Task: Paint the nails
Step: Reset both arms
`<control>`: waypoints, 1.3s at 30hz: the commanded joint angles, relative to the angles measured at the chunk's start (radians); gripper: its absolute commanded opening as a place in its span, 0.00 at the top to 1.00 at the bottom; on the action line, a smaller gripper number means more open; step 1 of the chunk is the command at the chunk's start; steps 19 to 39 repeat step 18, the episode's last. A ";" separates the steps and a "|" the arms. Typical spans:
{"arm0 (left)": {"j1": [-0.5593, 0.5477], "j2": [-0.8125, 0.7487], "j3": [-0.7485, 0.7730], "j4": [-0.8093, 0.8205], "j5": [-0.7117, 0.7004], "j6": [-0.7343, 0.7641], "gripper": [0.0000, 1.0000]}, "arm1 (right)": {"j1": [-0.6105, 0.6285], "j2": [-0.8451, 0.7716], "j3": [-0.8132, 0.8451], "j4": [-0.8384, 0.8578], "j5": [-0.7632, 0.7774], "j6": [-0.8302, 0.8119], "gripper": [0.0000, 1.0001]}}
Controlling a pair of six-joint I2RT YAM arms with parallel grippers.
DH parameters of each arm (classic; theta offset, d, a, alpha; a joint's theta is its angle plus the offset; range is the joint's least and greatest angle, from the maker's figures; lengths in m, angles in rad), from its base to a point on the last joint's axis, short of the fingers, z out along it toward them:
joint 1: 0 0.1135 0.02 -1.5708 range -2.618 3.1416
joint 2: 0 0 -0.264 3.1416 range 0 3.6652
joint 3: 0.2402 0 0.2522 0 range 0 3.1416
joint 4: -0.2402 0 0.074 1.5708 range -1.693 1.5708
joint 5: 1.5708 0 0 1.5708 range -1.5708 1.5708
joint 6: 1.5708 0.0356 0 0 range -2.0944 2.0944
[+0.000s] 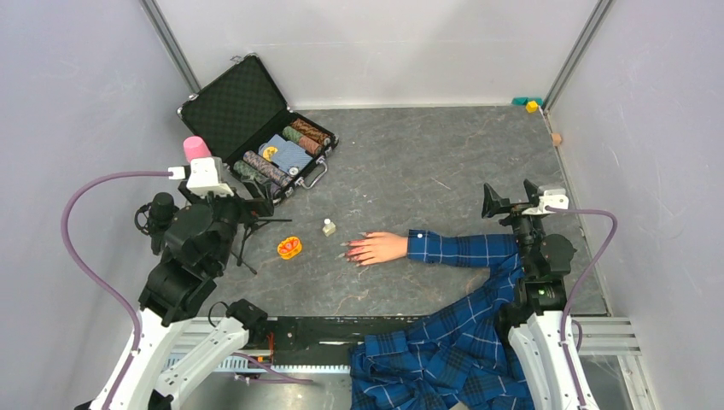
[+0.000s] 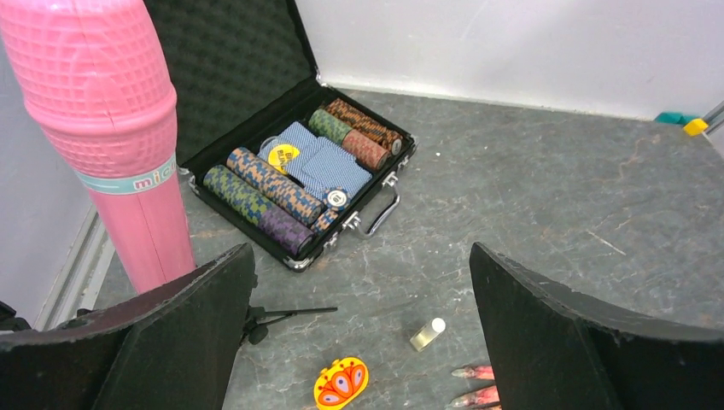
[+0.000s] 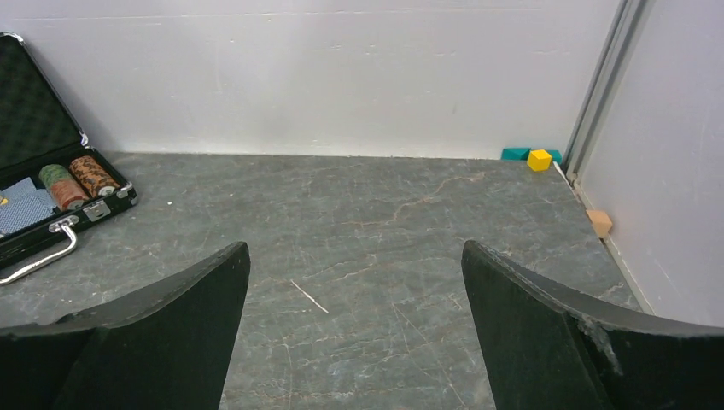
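Left tool (image 2: 360, 256) (spread wide) glimpses nails (image 2: 468, 372); overhead shows mannequin hand (image 1: 376, 248).

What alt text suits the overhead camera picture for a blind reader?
A mannequin hand in a blue plaid sleeve lies on a grey table between the open left gripper and open right gripper; a small bottle sits nearby.

The grey marbled surface (image 1: 444, 162) carries an open black case (image 1: 235, 102) of poker chips at its far left. Near the middle, a small clear bottle (image 1: 329, 227) stands between an orange trinket (image 1: 290, 248) and a mannequin hand (image 1: 380, 248), whose plaid sleeve (image 1: 461, 249) runs rightward. A yellow block (image 1: 532, 106) and a teal block (image 1: 519, 101) sit in the far right corner.
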 commanded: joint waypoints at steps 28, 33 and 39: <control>0.003 -0.012 -0.026 0.065 -0.028 0.043 0.00 | -0.002 -0.013 0.022 0.019 0.018 -0.044 0.02; 0.003 -0.012 -0.026 0.065 -0.028 0.043 0.00 | -0.002 -0.013 0.022 0.019 0.018 -0.044 0.02; 0.003 -0.012 -0.026 0.065 -0.028 0.043 0.00 | -0.002 -0.013 0.022 0.019 0.018 -0.044 0.02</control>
